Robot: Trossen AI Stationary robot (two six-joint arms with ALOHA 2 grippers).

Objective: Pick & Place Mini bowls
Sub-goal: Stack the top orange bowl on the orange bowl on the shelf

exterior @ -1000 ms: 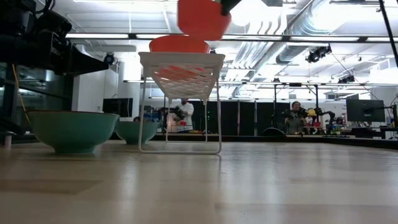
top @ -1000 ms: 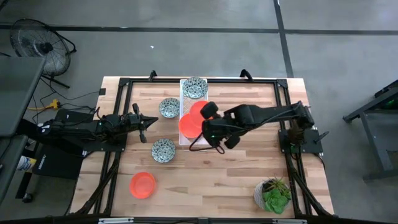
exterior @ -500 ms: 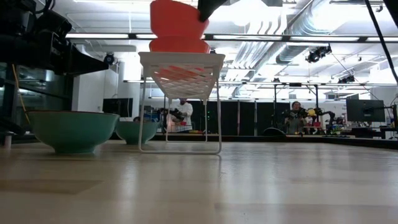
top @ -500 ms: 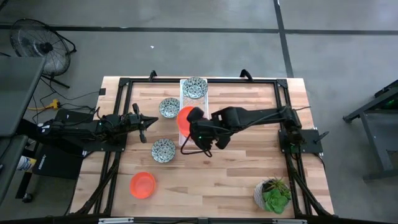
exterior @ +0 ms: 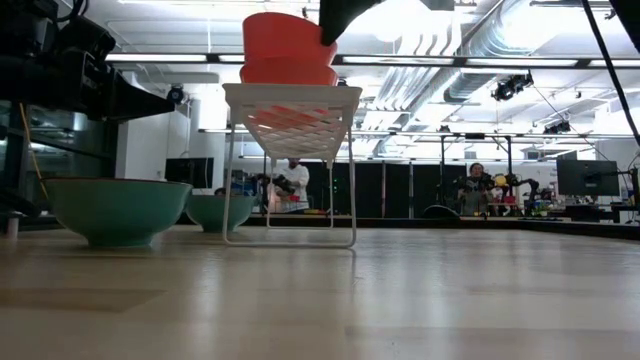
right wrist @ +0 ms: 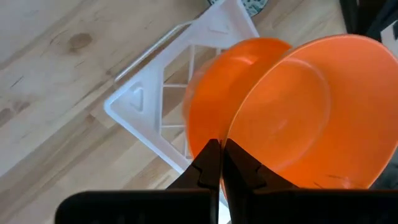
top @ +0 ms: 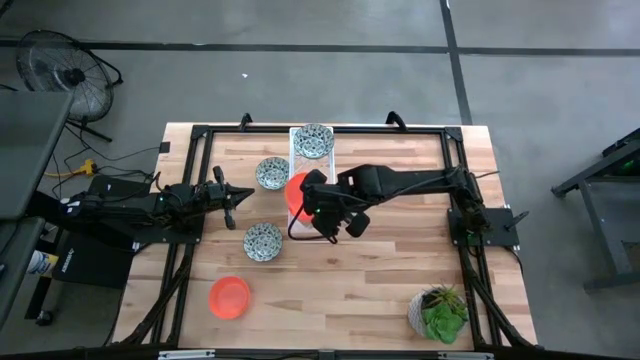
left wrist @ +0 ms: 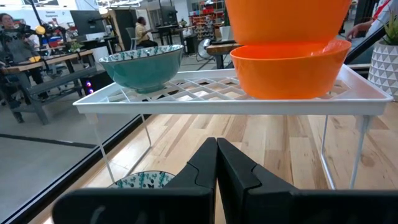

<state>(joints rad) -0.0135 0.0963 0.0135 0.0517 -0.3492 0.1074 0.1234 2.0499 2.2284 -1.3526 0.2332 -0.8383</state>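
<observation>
My right gripper (top: 316, 203) is shut on a plain orange-red bowl (exterior: 285, 35), directly over a second orange-red bowl (exterior: 288, 72) that sits on the raised white lattice tray (exterior: 292, 98). A patterned bowl (top: 314, 140) rests at the tray's far end. Two more patterned bowls (top: 271, 172) (top: 263, 241) and a third orange-red bowl (top: 229, 296) stand on the table left of the tray. My left gripper (top: 235, 197) waits shut, left of the tray, pointing at it. My right gripper pinches the held bowl's rim (right wrist: 231, 142), one finger inside (right wrist: 239, 163) and one outside. The fingers slant down from the table's right. The bowl sits roughly upright, its base at the rim of the bowl under it (left wrist: 289, 46); whether they touch, I cannot tell.
The tray stands on thin legs (exterior: 352, 170) at the table's middle, running near to far. A pale pot with a green plant (top: 437, 312) occupies the near right corner. Bare wood lies right of the tray and along the near edge.
My right gripper has carried the orange-red bowl toward the table's left, from over the tray's right side to above the bowl resting on it, and then lowered it a little toward that bowl. The gripper stayed shut on the rim.
</observation>
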